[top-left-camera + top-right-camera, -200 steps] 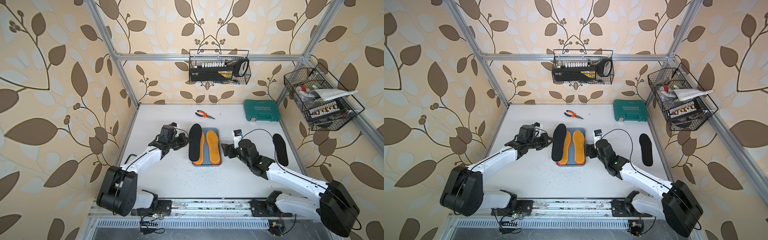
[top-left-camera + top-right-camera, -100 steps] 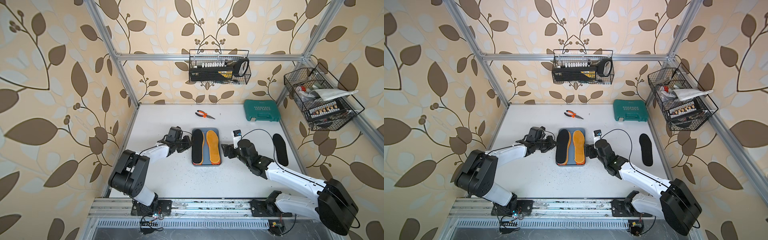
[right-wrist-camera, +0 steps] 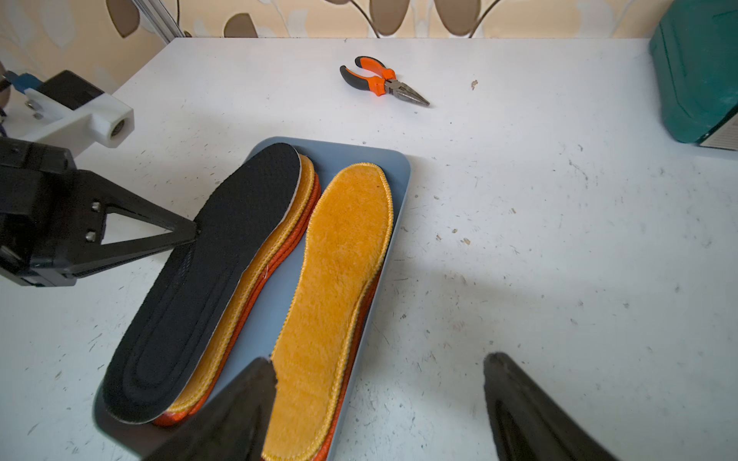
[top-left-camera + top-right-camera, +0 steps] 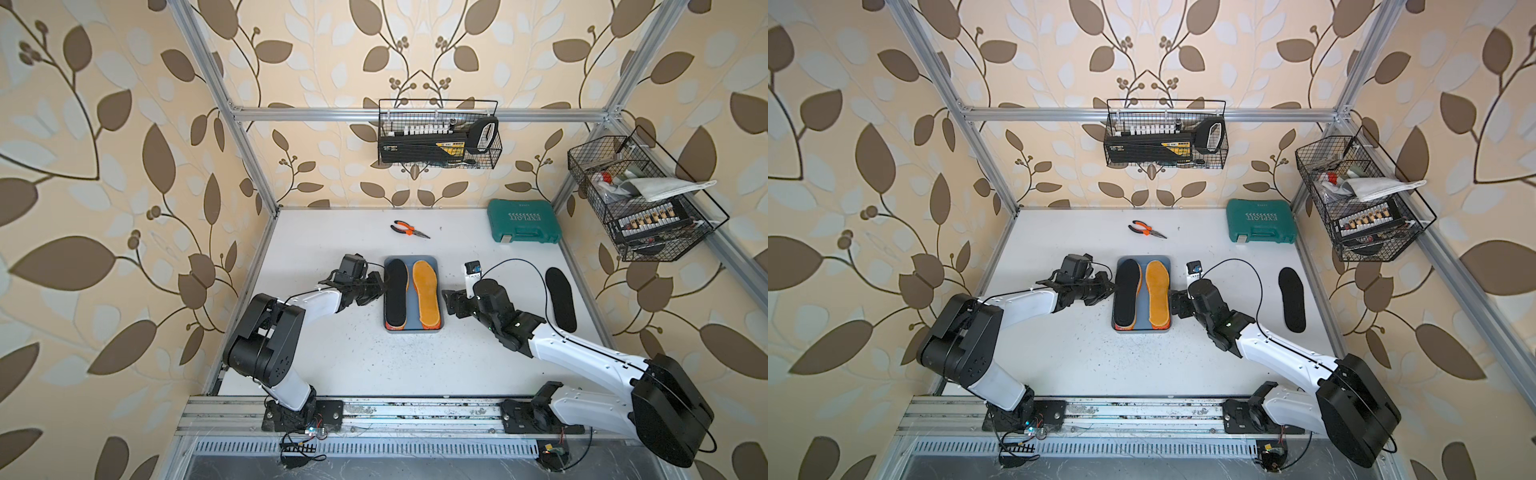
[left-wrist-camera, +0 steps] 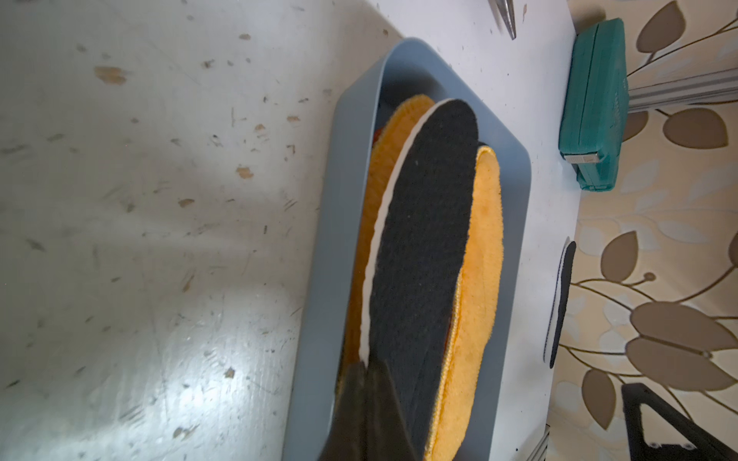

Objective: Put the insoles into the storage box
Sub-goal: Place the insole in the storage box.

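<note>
The blue-grey storage box (image 4: pixel 415 259) (image 4: pixel 1144 259) (image 3: pixel 359 155) sits mid-table with two stacks of insoles in it. My left gripper (image 4: pixel 384 284) (image 3: pixel 195 231) (image 5: pixel 365 363) is shut on the long edge of a black insole (image 4: pixel 395 293) (image 4: pixel 1127 293) (image 5: pixel 423 239) (image 3: pixel 207 287). That insole lies slightly tilted on the left stack, over an orange-yellow insole (image 3: pixel 279 239) and red-edged ones. Another orange-yellow insole (image 4: pixel 426 293) (image 3: pixel 339 279) tops the right stack. My right gripper (image 4: pixel 446 301) (image 3: pixel 379 363) stands open beside the box, holding nothing. A second black insole (image 4: pixel 561 299) (image 4: pixel 1291 299) lies on the table at the right.
Orange-handled pliers (image 4: pixel 409 230) (image 3: pixel 385 82) lie behind the box. A green tool case (image 4: pixel 523 221) stands at the back right. Black wire baskets hang on the back wall (image 4: pixel 438 139) and the right wall (image 4: pixel 640 203).
My left gripper has carried the black insole rightward and nearer, from overhanging the box's left rim down onto the left stack. The right arm has not moved.
</note>
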`<state>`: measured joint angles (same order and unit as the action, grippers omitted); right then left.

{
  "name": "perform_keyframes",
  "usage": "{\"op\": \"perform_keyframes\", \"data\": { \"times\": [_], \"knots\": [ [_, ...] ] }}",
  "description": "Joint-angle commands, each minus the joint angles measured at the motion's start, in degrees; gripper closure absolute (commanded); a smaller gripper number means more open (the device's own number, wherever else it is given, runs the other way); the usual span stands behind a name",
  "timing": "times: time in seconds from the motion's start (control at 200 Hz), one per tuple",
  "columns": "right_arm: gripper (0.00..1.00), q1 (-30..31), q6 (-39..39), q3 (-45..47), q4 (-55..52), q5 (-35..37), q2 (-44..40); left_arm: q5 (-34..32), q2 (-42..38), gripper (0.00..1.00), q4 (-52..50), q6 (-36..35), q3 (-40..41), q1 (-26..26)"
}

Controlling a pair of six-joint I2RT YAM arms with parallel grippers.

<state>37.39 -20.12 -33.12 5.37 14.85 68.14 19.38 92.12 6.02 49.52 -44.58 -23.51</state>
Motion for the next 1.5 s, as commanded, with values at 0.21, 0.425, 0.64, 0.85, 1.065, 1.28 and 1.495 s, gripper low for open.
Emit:
{"op": "perform_keyframes", "data": {
  "times": [0.21, 0.425, 0.64, 0.85, 1.065, 1.28, 1.495],
  "knots": [
    [0.16, 0.2, -0.5, -1.8, -1.1, 0.8, 0.8, -1.2, 0.7, 1.00, 0.8, 0.7, -1.9, -0.7],
    [0.16, 0.3, -0.6, -1.7, -1.1, 0.7, 0.7, -2.1, 0.8, 1.00, -1.9, -0.1, -3.1, -0.8],
    [0.16, 0.3, -0.6, -1.8, -1.0, 0.4, 0.8, -1.9, 1.0, 0.90, -2.8, -0.1, -3.9, -1.0],
    [0.16, 0.2, -0.6, -1.9, -1.2, 0.3, 0.9, -2.1, 1.0, 0.87, -4.6, -0.9, -5.0, -1.2],
    [0.16, 0.3, -0.6, -2.3, -1.5, 0.3, 1.4, -1.4, 2.0, 0.84, -5.3, -1.3, -6.0, -1.4],
    [0.16, 0.2, -0.6, -2.6, -1.9, 0.3, 2.0, -0.6, 3.5, 0.81, -6.7, -1.9, -7.9, -2.0],
    [0.16, 0.2, -0.5, -2.6, -1.8, 0.4, 1.8, -3.5, 1.2, 0.81, -9.2, -1.6, -7.5, -2.2]
  ]
}}
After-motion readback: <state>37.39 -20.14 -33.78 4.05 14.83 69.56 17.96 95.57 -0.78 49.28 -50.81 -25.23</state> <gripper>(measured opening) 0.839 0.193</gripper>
